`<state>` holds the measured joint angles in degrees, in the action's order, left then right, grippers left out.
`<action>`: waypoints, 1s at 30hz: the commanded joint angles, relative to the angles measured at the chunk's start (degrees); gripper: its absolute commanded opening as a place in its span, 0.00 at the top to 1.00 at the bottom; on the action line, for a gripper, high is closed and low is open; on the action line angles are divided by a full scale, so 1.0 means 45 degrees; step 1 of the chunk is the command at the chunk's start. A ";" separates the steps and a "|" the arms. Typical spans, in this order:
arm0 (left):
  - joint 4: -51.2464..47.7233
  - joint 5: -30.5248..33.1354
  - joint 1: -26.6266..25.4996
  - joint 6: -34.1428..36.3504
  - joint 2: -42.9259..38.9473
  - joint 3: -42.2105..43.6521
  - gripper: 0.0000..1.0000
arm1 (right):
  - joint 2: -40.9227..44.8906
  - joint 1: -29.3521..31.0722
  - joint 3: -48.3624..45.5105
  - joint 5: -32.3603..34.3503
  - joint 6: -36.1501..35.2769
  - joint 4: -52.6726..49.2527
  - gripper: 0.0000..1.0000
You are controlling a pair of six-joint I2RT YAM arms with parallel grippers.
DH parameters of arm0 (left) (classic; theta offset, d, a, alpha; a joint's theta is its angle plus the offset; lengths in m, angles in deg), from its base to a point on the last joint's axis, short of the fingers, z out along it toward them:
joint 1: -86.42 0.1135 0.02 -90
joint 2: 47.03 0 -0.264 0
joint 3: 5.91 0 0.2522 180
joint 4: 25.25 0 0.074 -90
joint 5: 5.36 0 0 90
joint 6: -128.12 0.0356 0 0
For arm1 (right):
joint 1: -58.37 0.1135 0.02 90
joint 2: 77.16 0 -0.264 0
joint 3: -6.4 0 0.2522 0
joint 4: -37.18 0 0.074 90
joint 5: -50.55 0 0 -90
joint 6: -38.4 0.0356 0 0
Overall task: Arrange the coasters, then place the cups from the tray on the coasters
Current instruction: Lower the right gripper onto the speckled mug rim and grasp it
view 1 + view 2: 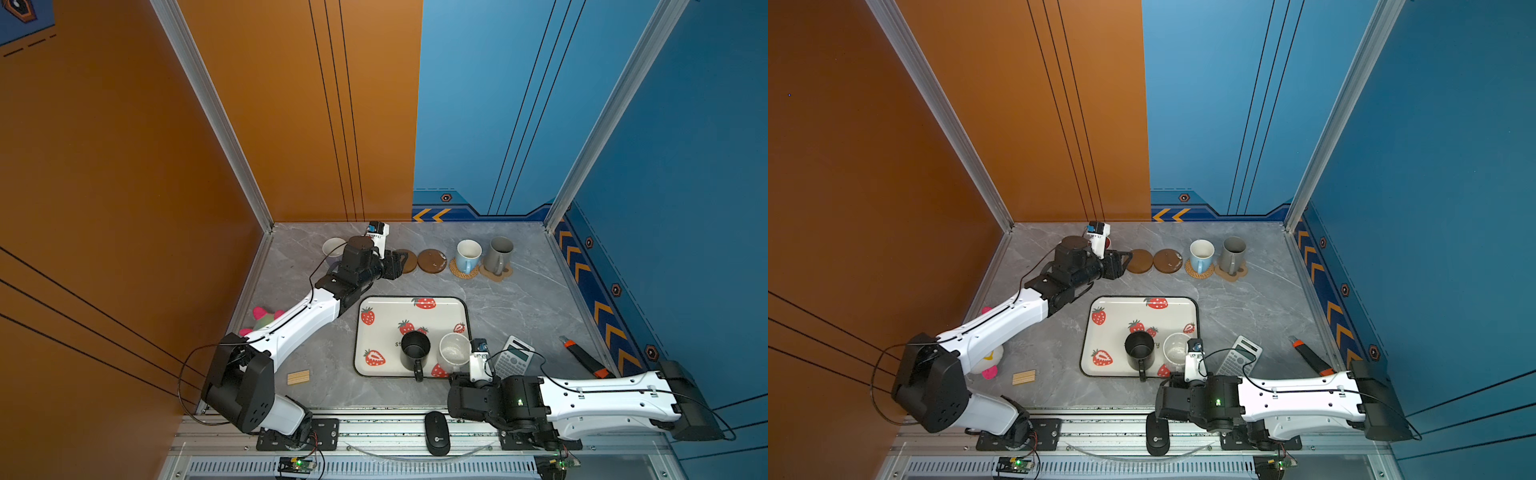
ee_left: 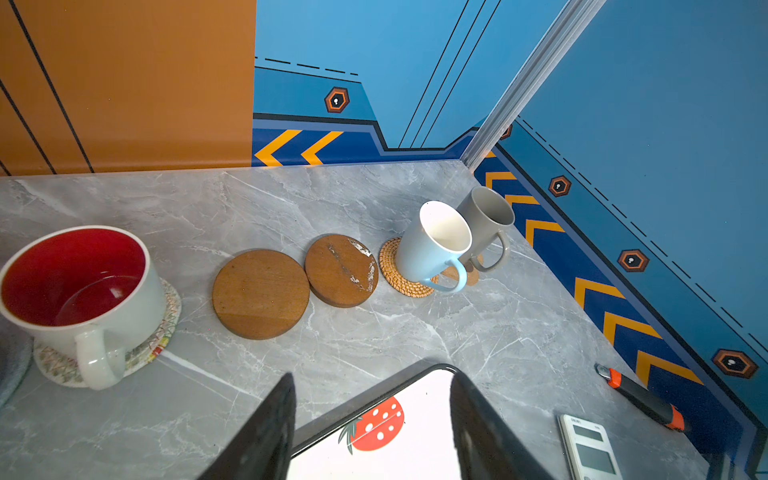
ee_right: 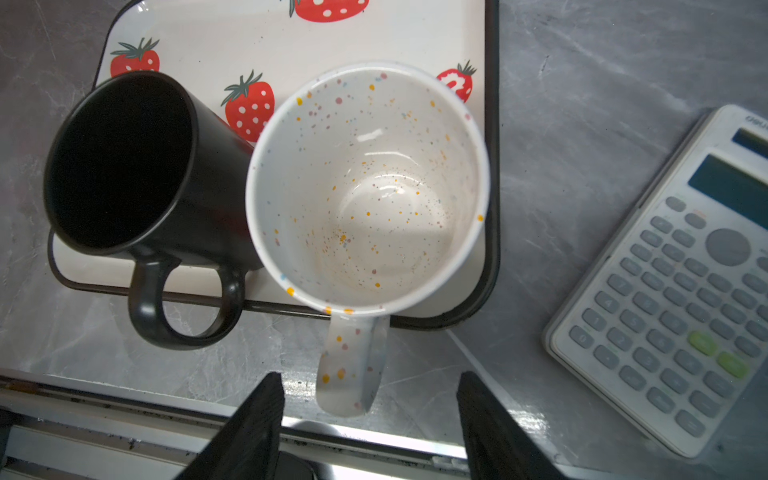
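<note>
Top views both show a grey marbled tabletop [image 1: 519,316] boxed in by orange panels [image 1: 124,166] on the left and blue panels [image 1: 685,166] on the right, which meet in the middle of the back wall. The strawberry tray [image 1: 386,305] lies mid-table towards the front, with the black mug [image 1: 414,347] and the speckled mug [image 1: 454,351] standing on its near right part. Along the back, two wooden discs [image 1: 432,261] lie bare, the light blue mug [image 1: 468,253] stands on the rattan coaster [image 1: 457,272], and the grey mug [image 1: 498,251] stands on the paw coaster [image 1: 494,274].

Left wrist view: yellow chevrons [image 2: 297,147] run along the foot of the blue wall. The red-lined white mug [image 2: 75,282] stands on the cream woven coaster [image 2: 166,320], beside the discs. My left pincer [image 2: 372,376] has its fingers apart and holds nothing, above a corner of the tray.

Right wrist view: my right pincer [image 3: 370,376] also has its fingers apart. The speckled mug's handle pokes over the tray's rim and lies between them, touching neither. A calculator [image 3: 673,291] lies on the marble beside the tray.
</note>
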<state>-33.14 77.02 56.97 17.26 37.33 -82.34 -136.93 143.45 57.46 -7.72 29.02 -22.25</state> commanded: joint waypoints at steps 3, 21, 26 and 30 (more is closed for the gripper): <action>0.0161 -0.0241 -0.0057 -0.0108 0.0139 0.0122 0.40 | -0.0224 -0.0631 -0.0331 -0.0614 -0.0622 0.0630 0.35; 0.0161 -0.0185 -0.0056 -0.0208 0.0281 0.0061 0.39 | -0.0752 -0.1796 -0.0381 -0.1576 -0.1739 0.1240 0.50; 0.0158 -0.0163 -0.0029 -0.0208 0.0336 0.0022 0.39 | -0.0951 -0.1967 -0.0459 -0.1743 -0.1838 0.1529 0.52; 0.0161 -0.0219 -0.0037 -0.0246 0.0382 -0.0018 0.39 | -0.1184 -0.2056 -0.0461 -0.1869 -0.1939 0.1692 0.53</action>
<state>-33.10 77.02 56.97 17.04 38.35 -82.34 -141.58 134.58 56.06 -15.48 21.43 -15.32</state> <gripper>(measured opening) 0.606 0.466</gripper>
